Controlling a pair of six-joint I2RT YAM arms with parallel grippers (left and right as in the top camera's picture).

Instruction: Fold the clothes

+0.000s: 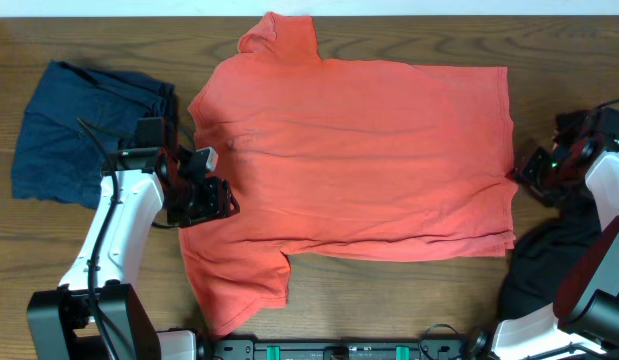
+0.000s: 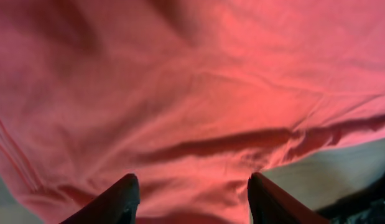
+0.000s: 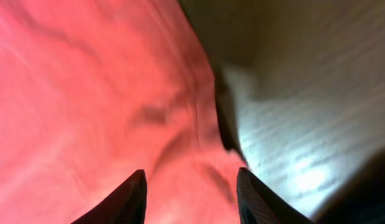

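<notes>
A coral-red T-shirt [image 1: 359, 150] lies spread flat across the middle of the wooden table, collar to the left, one sleeve at the far edge and one at the near left. My left gripper [image 1: 214, 197] is open at the shirt's left edge near the lower sleeve; its wrist view is filled with red cloth [image 2: 192, 93] between the spread fingers [image 2: 192, 199]. My right gripper [image 1: 524, 175] is open at the shirt's right hem; its fingers [image 3: 189, 199] straddle the red hem [image 3: 86, 93] beside bare table.
A dark blue garment [image 1: 84, 130] lies bunched at the left of the table. A black garment [image 1: 549, 265] lies at the near right by the right arm. The wooden table [image 1: 409, 300] shows along the front.
</notes>
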